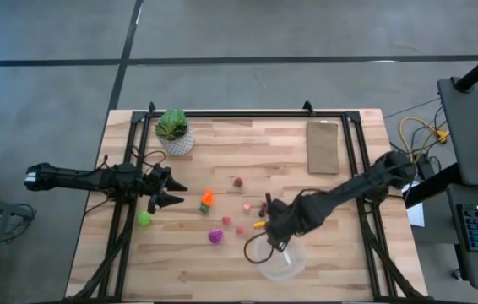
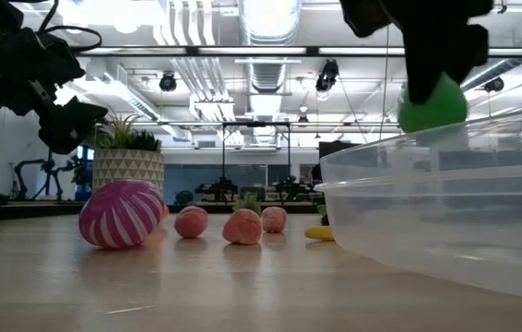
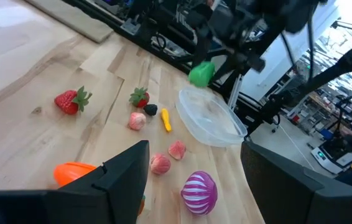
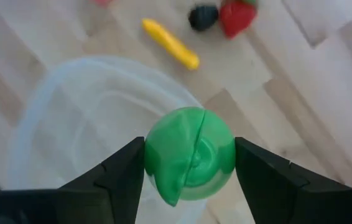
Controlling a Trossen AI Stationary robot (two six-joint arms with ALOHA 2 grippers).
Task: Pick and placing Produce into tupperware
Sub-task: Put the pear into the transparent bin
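My right gripper [image 1: 274, 241] is shut on a green ball [image 4: 190, 155] and hangs over the clear round tupperware bowl [image 4: 51, 112], which stands near the table's near edge [image 1: 277, 262]. On the table lie loose produce pieces: an orange carrot [image 1: 206, 199], a magenta striped piece [image 1: 214, 236], a yellow stick [image 4: 170, 43], red strawberries [image 3: 70, 101] and a second green ball [image 1: 143, 219]. My left gripper [image 1: 167, 190] is open above the table's left part, close to the carrot and holding nothing. My right gripper pinches the green ball [image 2: 432, 103] between its two fingers [image 4: 120, 174], one on each of its opposite sides. The fingers come from above, pointing down. The ball is lifted clear, just above the bowl's rim [image 2: 445, 148].
A potted green plant in a white pot [image 1: 173, 131] stands at the table's far left. A flat tan board [image 1: 323, 147] lies at the far right. Black frame rails [image 1: 247, 113] run along the table's edges. Small pink pieces [image 2: 243, 226] lie between the carrot and the bowl.
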